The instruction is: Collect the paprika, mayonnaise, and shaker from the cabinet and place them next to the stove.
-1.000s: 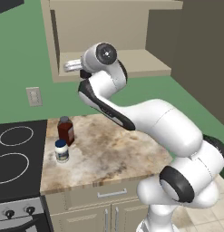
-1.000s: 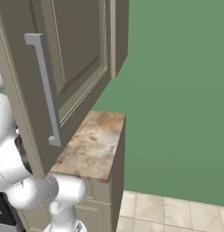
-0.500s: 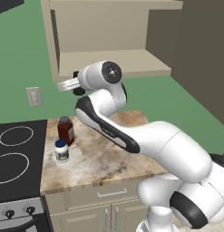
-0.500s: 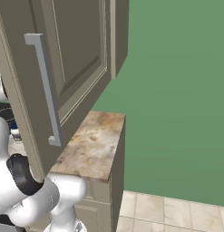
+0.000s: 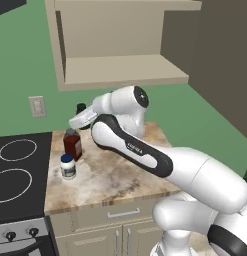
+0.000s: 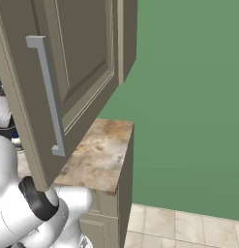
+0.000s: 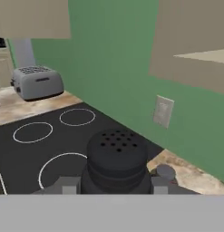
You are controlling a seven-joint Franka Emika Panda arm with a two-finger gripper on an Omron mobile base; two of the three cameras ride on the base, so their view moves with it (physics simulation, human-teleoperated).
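Left of centre in the left base view, your gripper [image 5: 81, 114] pinched the shaker [image 7: 116, 159] above the paprika [image 5: 72, 144] and mayonnaise [image 5: 68, 166] beside the stove [image 5: 20, 175]. Lowering straight down could have knocked the paprika over, I judged.

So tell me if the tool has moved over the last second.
Yes. In the left base view the tool, holding the shaker, has dropped from beside the cabinet toward the paprika.
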